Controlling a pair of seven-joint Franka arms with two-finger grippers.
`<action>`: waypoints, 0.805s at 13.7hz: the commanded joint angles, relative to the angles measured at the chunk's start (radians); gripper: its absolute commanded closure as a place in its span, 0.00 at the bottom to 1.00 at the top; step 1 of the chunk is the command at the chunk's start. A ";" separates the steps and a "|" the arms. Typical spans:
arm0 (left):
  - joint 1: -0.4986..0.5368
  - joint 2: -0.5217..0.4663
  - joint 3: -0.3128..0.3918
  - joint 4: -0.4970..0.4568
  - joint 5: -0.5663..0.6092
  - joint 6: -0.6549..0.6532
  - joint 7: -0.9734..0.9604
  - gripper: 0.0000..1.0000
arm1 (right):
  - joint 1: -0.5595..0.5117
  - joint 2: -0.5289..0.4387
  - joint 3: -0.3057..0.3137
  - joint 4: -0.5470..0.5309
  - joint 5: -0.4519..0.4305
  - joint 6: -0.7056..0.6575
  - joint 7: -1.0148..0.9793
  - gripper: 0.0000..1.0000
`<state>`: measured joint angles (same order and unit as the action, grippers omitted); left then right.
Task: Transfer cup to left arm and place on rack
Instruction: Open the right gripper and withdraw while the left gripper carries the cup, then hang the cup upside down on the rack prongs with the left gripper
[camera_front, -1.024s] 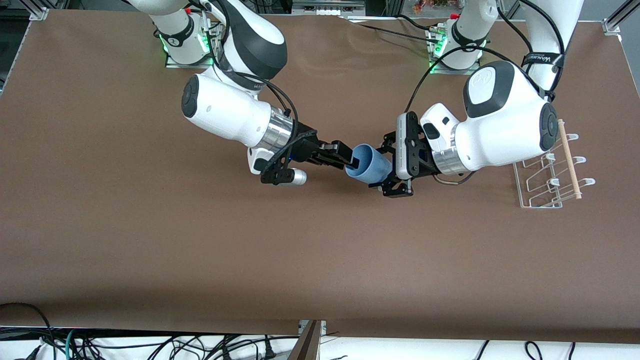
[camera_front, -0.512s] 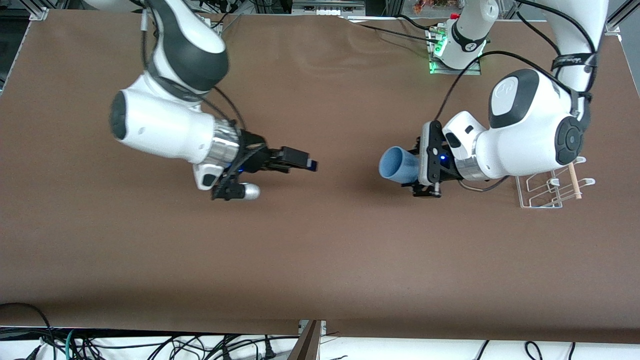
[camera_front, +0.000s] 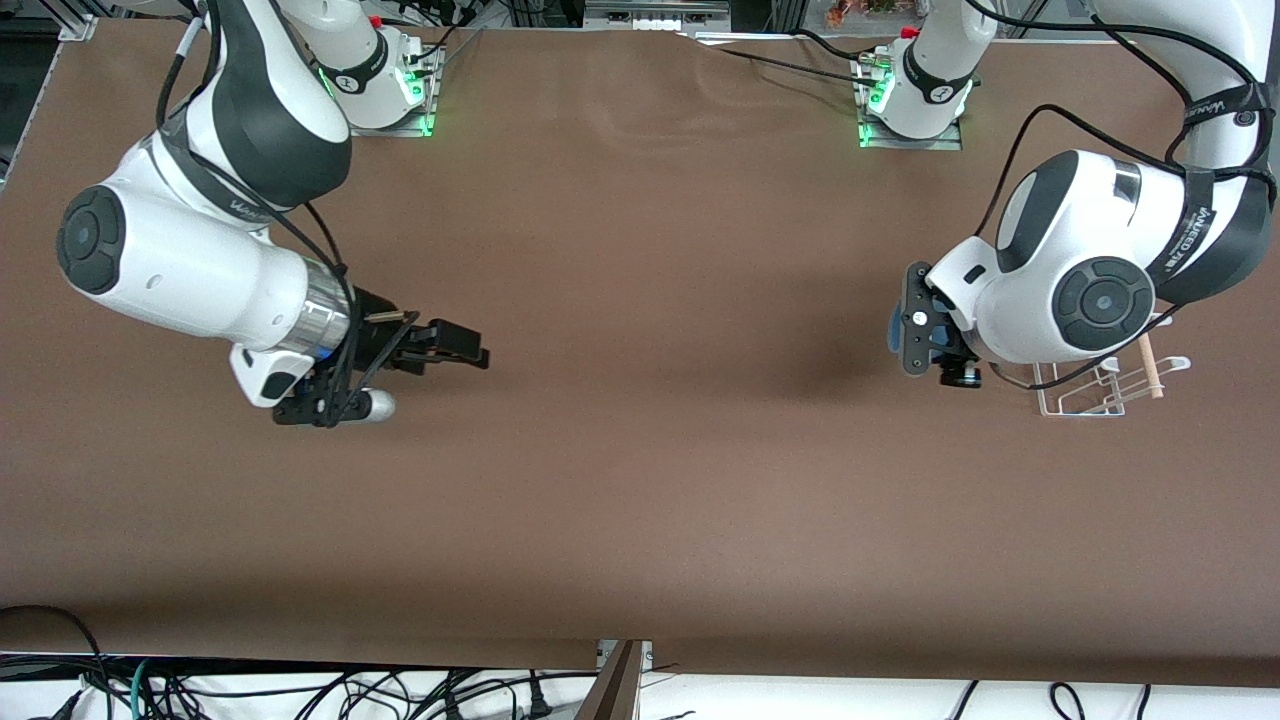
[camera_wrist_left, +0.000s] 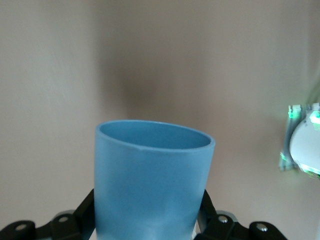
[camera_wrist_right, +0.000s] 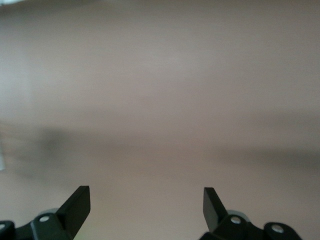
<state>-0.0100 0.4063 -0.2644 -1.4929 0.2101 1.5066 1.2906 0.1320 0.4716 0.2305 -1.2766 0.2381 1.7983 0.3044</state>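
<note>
Even bright light — wrist views blurred, hazy.

A brown desk (camera_front: 640, 480) fills the frame. Tangled cables (camera_front: 300, 690) lie on the pale floor along the bottom edge; metal framing (camera_front: 75, 25) shows upper left.

White arms (camera_front: 180, 270), black joints, black cables (camera_front: 1010, 170)

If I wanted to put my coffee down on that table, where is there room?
Most of the brown table is bare: the whole middle between the two arms and the strip nearest the front camera. It is crowded at the left arm's end, where the left tool holds the cup beside the rack.
</note>
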 joint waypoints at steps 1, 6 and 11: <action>-0.005 0.019 0.019 0.007 0.153 -0.069 -0.060 0.92 | 0.003 -0.051 -0.061 -0.015 -0.106 -0.086 -0.046 0.00; -0.024 0.045 0.063 0.010 0.484 -0.210 -0.201 0.92 | -0.026 -0.148 -0.131 -0.073 -0.268 -0.185 -0.140 0.00; -0.076 0.121 0.062 0.003 0.666 -0.435 -0.527 0.93 | -0.072 -0.313 -0.129 -0.217 -0.330 -0.178 -0.140 0.00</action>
<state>-0.0632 0.4845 -0.2065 -1.4980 0.8292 1.1500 0.9158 0.0853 0.2717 0.0912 -1.3640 -0.0764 1.6096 0.1770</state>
